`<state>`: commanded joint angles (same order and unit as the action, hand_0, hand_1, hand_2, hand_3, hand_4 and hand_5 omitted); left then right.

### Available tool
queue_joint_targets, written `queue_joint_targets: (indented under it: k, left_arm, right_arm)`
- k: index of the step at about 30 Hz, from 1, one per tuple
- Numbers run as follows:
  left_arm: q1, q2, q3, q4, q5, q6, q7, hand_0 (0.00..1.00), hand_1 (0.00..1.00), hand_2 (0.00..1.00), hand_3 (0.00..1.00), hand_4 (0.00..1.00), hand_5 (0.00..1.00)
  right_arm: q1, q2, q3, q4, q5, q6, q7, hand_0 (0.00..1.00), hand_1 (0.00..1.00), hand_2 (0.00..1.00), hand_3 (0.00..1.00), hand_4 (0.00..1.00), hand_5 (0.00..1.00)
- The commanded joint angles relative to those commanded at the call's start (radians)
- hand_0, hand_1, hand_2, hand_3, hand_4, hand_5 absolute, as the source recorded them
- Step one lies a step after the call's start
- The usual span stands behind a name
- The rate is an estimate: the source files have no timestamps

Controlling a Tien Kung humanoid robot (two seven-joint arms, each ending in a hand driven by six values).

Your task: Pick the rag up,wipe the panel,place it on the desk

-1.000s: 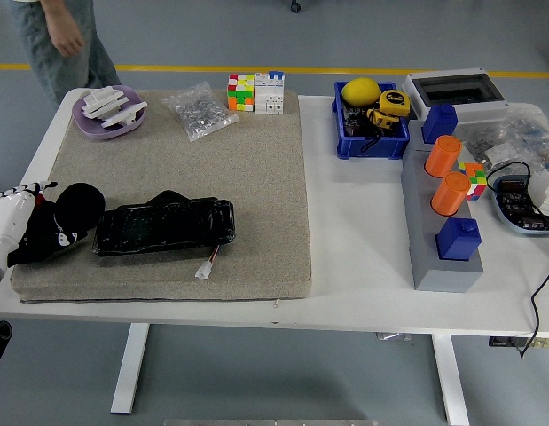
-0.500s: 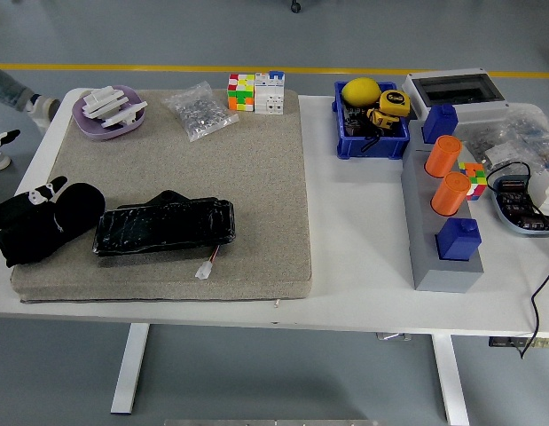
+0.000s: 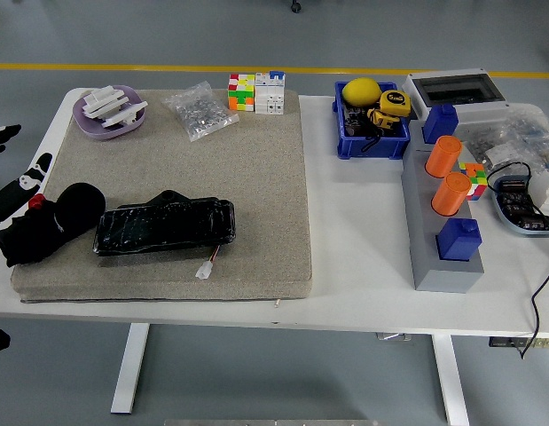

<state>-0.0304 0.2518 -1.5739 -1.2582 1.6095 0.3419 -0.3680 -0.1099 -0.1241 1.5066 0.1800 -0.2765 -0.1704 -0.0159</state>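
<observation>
On the near left of the white table (image 3: 363, 266) lies a grey felt mat (image 3: 256, 177), and at its near left corner sits the black rag (image 3: 48, 226), bunched in a heap that spills slightly over the mat's left edge. Just to the right of it, touching or nearly so, the black panel (image 3: 165, 226) lies flat on the mat with a small white connector (image 3: 204, 271) on wires trailing from its near edge. The left hand (image 3: 12, 191) shows at the picture's left edge, just beyond the rag, its black and white fingers spread loosely and holding nothing; whether it touches the rag cannot be told. Farther back on the mat stand a purple dish (image 3: 108, 114) of white parts, a clear bag (image 3: 199, 110) of small pieces, and two puzzle cubes (image 3: 254, 92) side by side.
</observation>
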Motion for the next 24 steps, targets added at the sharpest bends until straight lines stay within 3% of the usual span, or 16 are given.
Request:
queue_joint_targets:
  k: [24]
  left_arm:
    - [0.07,0.035,-0.025,0.026,0.039,-0.02,0.014,0.754,0.786,0.757,0.684,0.837,0.448]
  right_arm:
    - [0.004,-0.022,-0.041,0.0,-0.035,-0.009,-0.021,0.768,0.639,0.681,0.607,0.998,0.495]
